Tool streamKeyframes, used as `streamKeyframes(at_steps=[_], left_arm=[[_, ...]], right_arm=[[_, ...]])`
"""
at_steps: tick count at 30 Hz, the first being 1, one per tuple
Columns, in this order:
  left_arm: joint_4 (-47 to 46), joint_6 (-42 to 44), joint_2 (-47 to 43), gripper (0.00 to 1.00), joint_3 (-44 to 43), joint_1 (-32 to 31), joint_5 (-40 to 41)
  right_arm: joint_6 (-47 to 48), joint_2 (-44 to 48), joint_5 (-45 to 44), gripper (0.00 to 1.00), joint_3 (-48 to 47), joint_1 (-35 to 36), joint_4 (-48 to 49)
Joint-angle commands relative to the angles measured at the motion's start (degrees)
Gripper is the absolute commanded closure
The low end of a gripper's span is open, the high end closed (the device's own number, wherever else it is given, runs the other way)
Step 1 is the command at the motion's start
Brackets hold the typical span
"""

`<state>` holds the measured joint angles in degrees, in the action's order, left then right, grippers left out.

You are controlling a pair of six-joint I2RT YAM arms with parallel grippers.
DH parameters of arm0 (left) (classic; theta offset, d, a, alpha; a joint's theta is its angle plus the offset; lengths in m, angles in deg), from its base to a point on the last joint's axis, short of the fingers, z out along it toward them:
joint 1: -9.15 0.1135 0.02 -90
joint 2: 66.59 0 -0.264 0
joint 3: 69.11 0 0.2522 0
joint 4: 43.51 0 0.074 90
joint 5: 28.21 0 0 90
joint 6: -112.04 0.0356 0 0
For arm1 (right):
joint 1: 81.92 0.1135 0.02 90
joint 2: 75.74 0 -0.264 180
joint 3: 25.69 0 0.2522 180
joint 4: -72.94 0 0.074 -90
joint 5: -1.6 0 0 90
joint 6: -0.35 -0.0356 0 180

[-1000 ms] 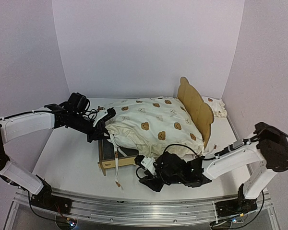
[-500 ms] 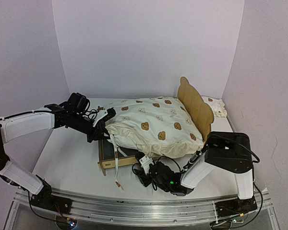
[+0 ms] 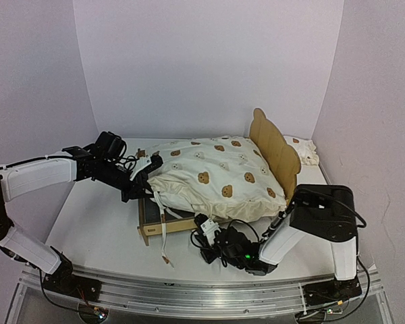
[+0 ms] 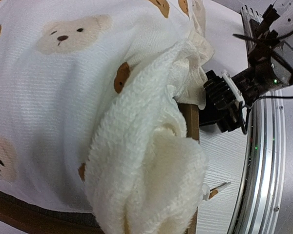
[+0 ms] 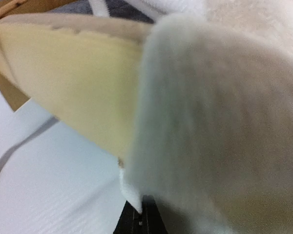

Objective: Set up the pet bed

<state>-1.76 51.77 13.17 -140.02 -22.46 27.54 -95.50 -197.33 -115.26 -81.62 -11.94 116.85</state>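
1. The pet bed [image 3: 275, 150] sits mid-table with its headboard toward the right wall. The bear-print cushion [image 3: 216, 177] covers most of it, leaving the foot corner and near rail exposed.
2. The left gripper [image 3: 147, 172] is clamped on the cushion's bunched left corner.
3. The right gripper [image 3: 204, 236] is closed just beside the near rail; whether it pinches fabric is unclear.
4. Bare table [image 3: 101, 216] lies left of the bed, and a pillow [image 3: 308, 151] lies behind the headboard.

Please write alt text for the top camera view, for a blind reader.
A bear-print cushion lies loosely over a small wooden pet bed on a white table. The left gripper holds the cushion's left end; the right gripper, shut, sits low at the bed's near rail. A pillow lies beyond the bed.
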Motion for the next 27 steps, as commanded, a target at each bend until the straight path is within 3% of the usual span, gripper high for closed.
streamKeyframes(at_steps=[1, 5, 11, 20, 25, 27], left_arm=[[6.7, 10.0, -2.1, 1.0, 2.2, -0.2, 0.9], [10.9, 18.0, -3.0, 0.94, 4.0, -0.2, 2.7], [12.2, 22.0, -3.1, 0.58, 2.5, -0.2, 3.7], [16.4, 28.0, -10.3, 0.21, 4.6, 1.1, 8.4], [18.6, 27.9, -16.7, 0.13, 5.3, 2.7, 6.5], [20.7, 28.8, -19.2, 0.14, 3.8, 2.6, 0.7]], right_arm=[[-2.9, 13.8, 10.3, 1.0, 3.9, 4.0, -20.6], [-4.8, 23.3, 19.7, 1.0, 2.0, 8.3, -42.9], [-3.7, 29.0, 33.0, 1.0, -7.0, 10.3, -66.2], [-3.3, 25.7, 46.3, 1.0, -22.4, 9.2, -70.8], [-4.7, 25.0, 51.6, 1.0, -27.6, 7.3, -71.7], [-4.7, 25.1, 51.9, 1.0, -28.9, 6.1, -71.5]])
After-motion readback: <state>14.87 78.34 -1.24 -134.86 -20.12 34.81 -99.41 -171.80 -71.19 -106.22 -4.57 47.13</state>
